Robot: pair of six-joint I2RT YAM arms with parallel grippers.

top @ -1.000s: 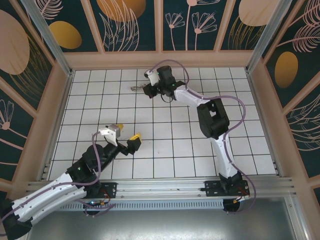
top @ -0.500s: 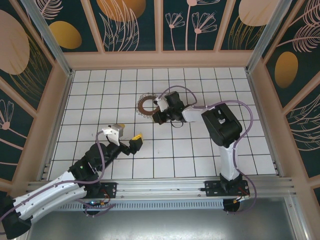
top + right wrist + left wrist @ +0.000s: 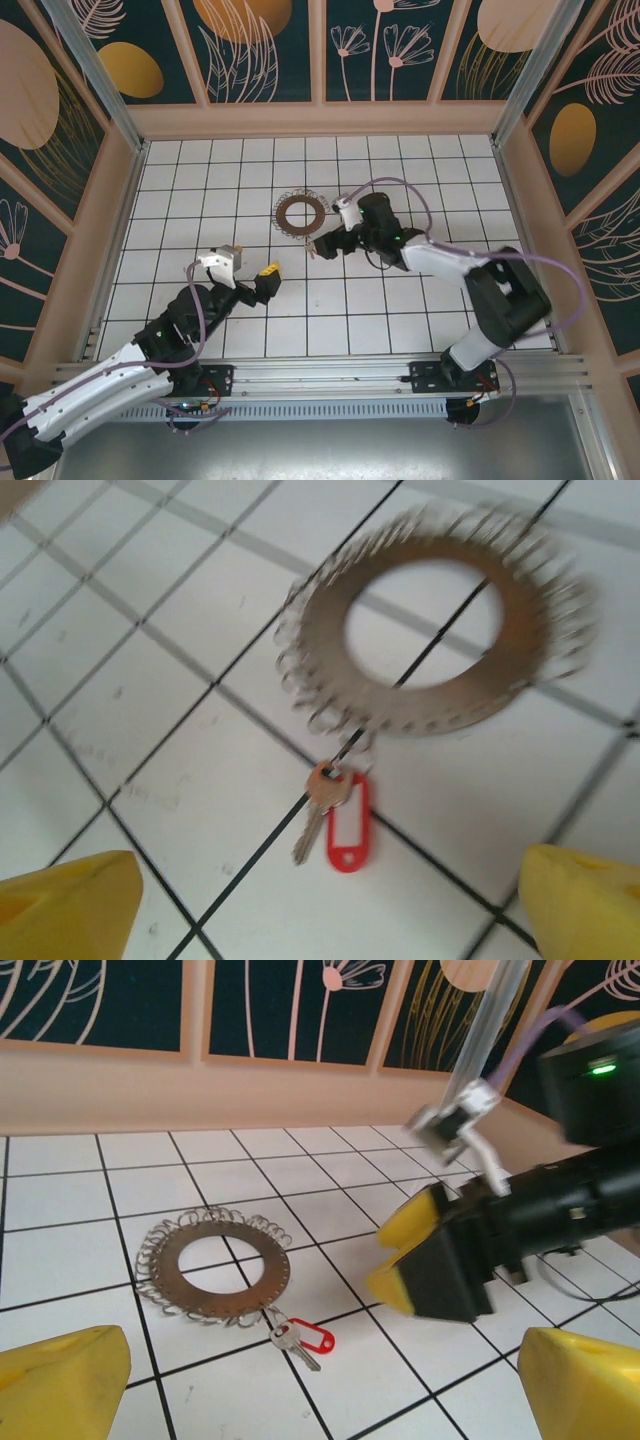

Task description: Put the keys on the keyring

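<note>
The small key point(image 3: 314, 815) lay flat on the tile, touching the wire edge of the keyring point(image 3: 430, 705). The right gripper point(image 3: 325, 905) hovered above, fingers spread, empty; the left gripper point(image 3: 300, 1390) was also spread wide. Light, thin, slippery metal: likely best pinched by its red tag point(image 3: 345, 848).

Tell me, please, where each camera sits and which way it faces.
Top external: high behind the near edge, looking down on the tiled floor; left gripper and right gripper show, keyring beyond.
Left wrist: on the left arm, low, facing the far wall; its yellow fingers in the bottom corners, right gripper ahead.
Right wrist: on the right arm, looking steeply down at the key; its yellow fingers in the bottom corners.
Shared: both wrist views show the key at the keyring's wire edge.
</note>
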